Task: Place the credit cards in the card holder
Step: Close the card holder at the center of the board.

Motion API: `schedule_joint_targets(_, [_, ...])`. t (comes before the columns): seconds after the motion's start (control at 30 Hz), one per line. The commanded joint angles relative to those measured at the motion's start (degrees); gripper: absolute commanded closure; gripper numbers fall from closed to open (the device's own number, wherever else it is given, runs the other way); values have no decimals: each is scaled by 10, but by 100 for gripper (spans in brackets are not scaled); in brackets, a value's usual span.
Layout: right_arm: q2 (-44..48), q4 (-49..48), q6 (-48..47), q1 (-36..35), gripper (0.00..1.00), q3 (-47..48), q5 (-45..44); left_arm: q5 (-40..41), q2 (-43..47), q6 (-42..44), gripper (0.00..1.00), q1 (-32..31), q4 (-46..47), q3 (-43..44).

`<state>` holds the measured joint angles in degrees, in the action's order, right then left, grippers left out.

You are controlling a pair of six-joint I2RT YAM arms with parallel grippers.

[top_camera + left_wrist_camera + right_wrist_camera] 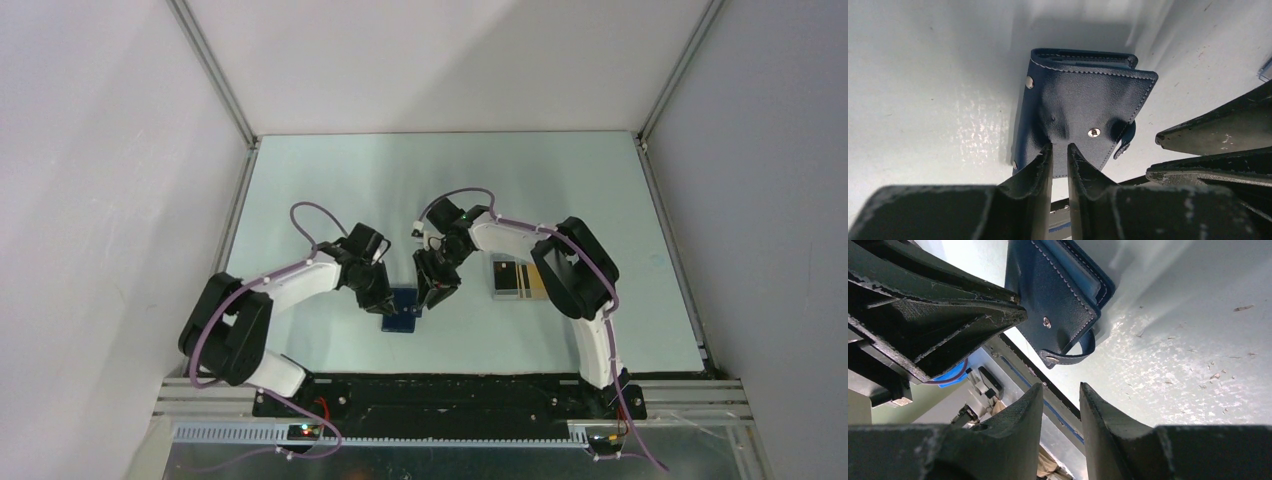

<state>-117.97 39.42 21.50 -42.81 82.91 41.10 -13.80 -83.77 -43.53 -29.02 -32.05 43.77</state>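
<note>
Navy card holder (1083,100), strap (1124,142) facing parted right pincer (1062,388); left pincer (1059,146) perhaps nips it.

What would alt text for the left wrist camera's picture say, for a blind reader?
A dark blue wallet with silver snaps sits on a pale table, its near edge between the two close-set black fingers of the left tool. Dark fingers of the right tool poke in from the right, just short of the wallet.
</note>
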Motion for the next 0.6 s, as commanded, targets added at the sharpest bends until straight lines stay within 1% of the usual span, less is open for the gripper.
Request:
schedule_joint_targets(0.0, [-13, 4, 8, -2, 63, 18, -2, -5, -19, -1, 79, -6, 7, 2])
schedule_joint_targets(0.4, [-32, -11, 24, 1, 67, 20, 20, 11, -42, 0, 82, -19, 7, -3])
schedule_joint_targets(0.57, [-50, -26, 33, 2, 71, 28, 26, 14, -42, 0, 82, -24, 6, 1])
